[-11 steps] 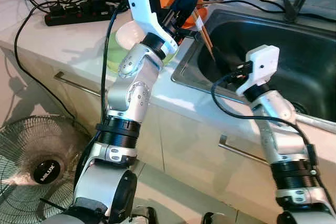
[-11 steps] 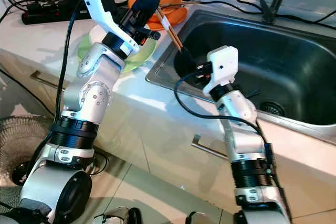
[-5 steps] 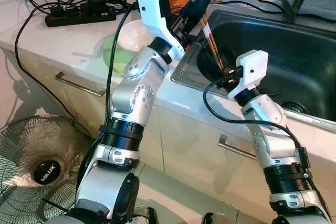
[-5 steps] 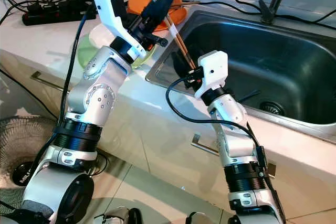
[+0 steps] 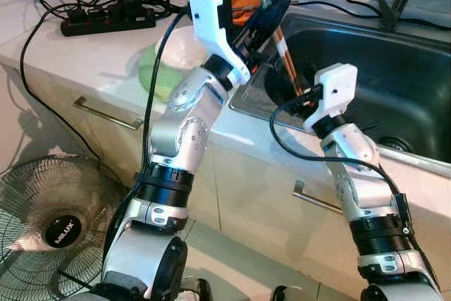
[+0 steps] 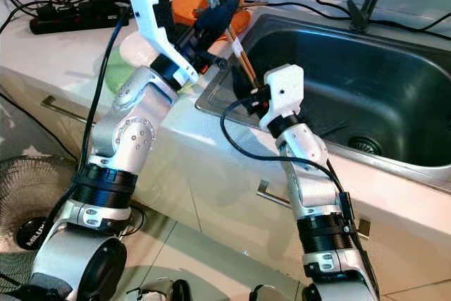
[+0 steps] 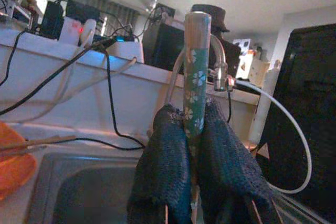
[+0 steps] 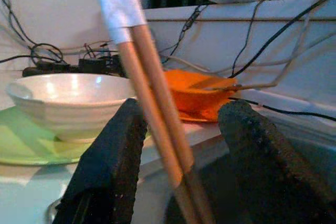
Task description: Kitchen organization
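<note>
Chopsticks [image 7: 195, 87] between left gripper [image 5: 271, 13] fingers (upright)

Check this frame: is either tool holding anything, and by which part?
The left tool is shut on a pair of chopsticks, gripping them near the green patterned top ends. The right tool is open around their lower brown part, not gripping.

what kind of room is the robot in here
Most likely a home kitchen: a steel sink set into a white counter with drawer fronts below, and dishes beside it, a white bowl and an orange plate. The left gripper holds chopsticks over the sink.
</note>
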Controlling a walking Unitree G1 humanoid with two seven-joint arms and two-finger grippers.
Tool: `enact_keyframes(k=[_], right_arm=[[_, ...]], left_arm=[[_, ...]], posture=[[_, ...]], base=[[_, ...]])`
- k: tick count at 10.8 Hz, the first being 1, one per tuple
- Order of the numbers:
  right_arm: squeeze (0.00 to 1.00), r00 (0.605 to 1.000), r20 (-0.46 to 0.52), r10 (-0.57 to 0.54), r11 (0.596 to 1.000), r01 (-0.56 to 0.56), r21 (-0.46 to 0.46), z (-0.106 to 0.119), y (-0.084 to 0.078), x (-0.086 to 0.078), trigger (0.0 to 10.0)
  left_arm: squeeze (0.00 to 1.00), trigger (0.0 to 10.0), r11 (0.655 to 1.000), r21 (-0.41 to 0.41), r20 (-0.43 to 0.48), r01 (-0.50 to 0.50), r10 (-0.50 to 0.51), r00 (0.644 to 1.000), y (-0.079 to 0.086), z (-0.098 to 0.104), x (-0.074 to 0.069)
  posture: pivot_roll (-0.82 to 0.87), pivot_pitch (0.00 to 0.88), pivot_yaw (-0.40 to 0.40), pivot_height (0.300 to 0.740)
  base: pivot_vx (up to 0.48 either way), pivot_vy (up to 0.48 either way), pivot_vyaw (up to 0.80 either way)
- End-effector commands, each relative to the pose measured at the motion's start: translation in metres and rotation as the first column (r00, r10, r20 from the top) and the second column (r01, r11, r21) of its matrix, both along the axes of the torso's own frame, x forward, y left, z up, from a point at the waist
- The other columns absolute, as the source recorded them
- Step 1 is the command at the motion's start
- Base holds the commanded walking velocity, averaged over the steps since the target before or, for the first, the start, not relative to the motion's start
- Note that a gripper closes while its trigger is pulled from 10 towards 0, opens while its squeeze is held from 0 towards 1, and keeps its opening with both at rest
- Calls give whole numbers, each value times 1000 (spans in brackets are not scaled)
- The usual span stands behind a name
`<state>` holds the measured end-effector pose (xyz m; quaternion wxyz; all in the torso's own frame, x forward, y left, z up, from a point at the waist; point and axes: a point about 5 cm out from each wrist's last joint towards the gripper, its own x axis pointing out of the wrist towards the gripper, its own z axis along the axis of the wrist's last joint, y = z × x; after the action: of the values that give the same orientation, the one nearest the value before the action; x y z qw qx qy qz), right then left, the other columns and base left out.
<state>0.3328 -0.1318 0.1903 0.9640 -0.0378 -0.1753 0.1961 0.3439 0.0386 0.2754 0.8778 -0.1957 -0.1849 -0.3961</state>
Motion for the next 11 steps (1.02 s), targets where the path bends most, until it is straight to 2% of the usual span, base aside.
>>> enact_keyframes(k=[1,2,9,10,11], right_arm=[[0,1000,3,-10,1000,10,4,1,-1,2,9216],[0,1000,-2,-19,1000,19,5,1,-1,3,0],[0,999,-8,-33,999,33,7,-1,-1,6,0],[0,999,-8,-36,999,36,7,-1,-2,6,0],[0,999,-8,-42,999,42,7,-1,-3,7,0]], left_arm=[[0,10000,1000,7,24,14,-14,1000,-1,5,-3],[0,10000,1000,9,21,13,-13,1000,-1,4,-2],[0,10000,1000,28,45,-1,0,999,-2,8,-3],[878,10000,1000,28,42,-3,2,999,-2,7,-2],[1000,10000,1000,25,36,-4,3,999,-2,6,-2]], posture=[[4,61,83,740],[4,65,83,740],[14,77,83,740],[15,78,84,740],[15,78,84,740]], base=[[0,0,0],[0,0,0],[0,0,0],[0,0,0],[0,0,0]])
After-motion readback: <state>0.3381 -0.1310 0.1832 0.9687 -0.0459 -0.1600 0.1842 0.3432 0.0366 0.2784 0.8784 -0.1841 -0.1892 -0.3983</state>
